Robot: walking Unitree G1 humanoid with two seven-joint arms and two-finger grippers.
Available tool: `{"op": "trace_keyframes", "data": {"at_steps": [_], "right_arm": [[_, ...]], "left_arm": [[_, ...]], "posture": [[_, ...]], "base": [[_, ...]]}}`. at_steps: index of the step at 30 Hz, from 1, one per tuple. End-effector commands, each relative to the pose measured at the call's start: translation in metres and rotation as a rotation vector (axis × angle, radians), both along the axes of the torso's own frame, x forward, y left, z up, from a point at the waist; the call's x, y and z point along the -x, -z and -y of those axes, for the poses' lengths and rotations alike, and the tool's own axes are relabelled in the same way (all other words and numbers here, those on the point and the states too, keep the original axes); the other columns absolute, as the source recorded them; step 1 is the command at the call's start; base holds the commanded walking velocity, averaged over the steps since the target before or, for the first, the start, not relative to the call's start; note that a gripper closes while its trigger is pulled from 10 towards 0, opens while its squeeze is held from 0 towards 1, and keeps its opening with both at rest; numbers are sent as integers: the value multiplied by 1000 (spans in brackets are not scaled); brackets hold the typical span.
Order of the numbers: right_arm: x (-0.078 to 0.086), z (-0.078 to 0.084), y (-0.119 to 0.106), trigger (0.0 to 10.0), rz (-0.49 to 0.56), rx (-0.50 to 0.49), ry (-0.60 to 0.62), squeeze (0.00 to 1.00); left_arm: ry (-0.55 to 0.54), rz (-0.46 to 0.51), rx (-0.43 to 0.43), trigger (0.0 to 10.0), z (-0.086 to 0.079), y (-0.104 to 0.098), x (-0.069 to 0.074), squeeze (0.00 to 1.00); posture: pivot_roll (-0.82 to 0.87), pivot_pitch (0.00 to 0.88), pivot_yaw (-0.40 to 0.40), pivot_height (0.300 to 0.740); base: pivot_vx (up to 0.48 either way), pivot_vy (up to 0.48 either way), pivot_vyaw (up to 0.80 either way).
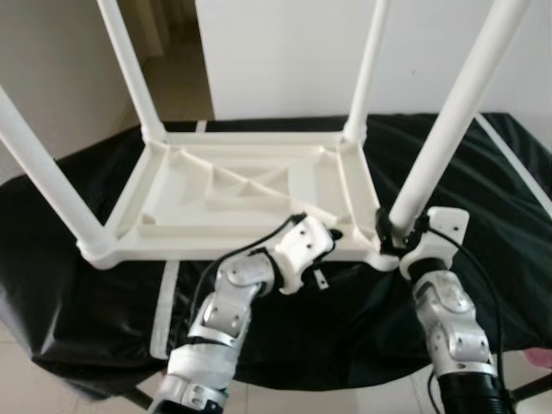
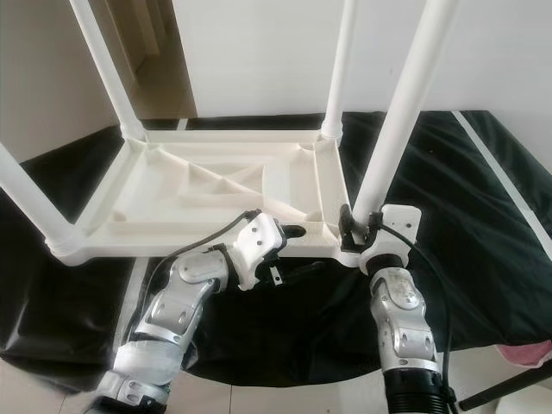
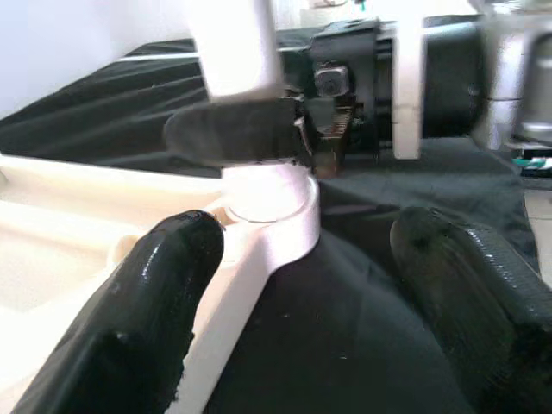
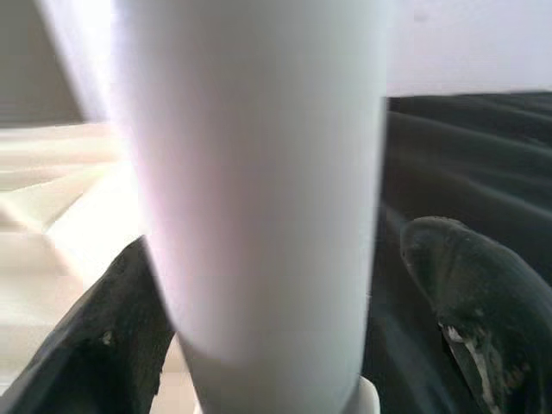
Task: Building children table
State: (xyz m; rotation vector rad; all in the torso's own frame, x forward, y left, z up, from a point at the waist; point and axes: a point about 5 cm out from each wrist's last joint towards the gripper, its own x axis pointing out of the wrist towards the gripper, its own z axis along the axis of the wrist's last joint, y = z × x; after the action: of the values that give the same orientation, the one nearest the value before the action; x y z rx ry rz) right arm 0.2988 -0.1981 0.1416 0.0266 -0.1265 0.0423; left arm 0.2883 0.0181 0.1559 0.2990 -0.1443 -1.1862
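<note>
**Q:** Where does the build stand?

**A:** White plastic tabletop (image 1: 241, 194) lies upside down on the black-draped bench (image 1: 483, 216), ribbed underside up. All four legs stand in their corner sockets. Far-left leg (image 1: 129, 65) and far-right leg (image 1: 369, 65) look seated. Near-left leg (image 1: 43, 181) too. Near-right leg (image 1: 453, 112) is the one between my open right fingers.

**Q:** Your tools?

**A:** My right tool (image 1: 398, 235) sits at the base of the near-right leg, just above its socket (image 3: 269, 200). In the right wrist view the two fingers (image 4: 466, 285) flank the tube closely. From the left wrist view one finger presses against it, but the fingers stand open around it, not gripping. My left tool (image 3: 302, 285) is spread, holding nothing, straddling the tabletop's near rim beside that same corner. One finger lies over the rim, the other over the black cloth.

**Q:** What is left?

**A:** Judging from this, confirm the last leg is pushed fully home. I can't tell its depth in the socket. Then move clear and turn the table onto its feet. No loose parts visible on the cloth.
</note>
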Motion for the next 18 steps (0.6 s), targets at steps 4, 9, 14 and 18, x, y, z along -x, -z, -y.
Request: {"op": "trace_keyframes", "data": {"at_steps": [4,9,14,18], "right_arm": [[-6,2,-1,10000,-5,53,-132,0],[-10,-1,-2,10000,-7,79,-265,0],[-14,-3,-3,10000,-10,129,-381,0],[-17,-1,-3,10000,-23,165,-446,0]], "left_arm": [[-118,27,51,10000,-2,-1,0,0],[-103,37,49,10000,-2,-3,0,0],[-106,37,51,10000,-1,-5,0,0],[-100,49,50,10000,0,-6,0,0]], "posture": [[-86,0,36,740],[-84,0,36,740],[-82,0,36,740],[-80,0,35,740]], "base": [[0,0,0],[0,0,0],[0,0,0],[0,0,0]]}}
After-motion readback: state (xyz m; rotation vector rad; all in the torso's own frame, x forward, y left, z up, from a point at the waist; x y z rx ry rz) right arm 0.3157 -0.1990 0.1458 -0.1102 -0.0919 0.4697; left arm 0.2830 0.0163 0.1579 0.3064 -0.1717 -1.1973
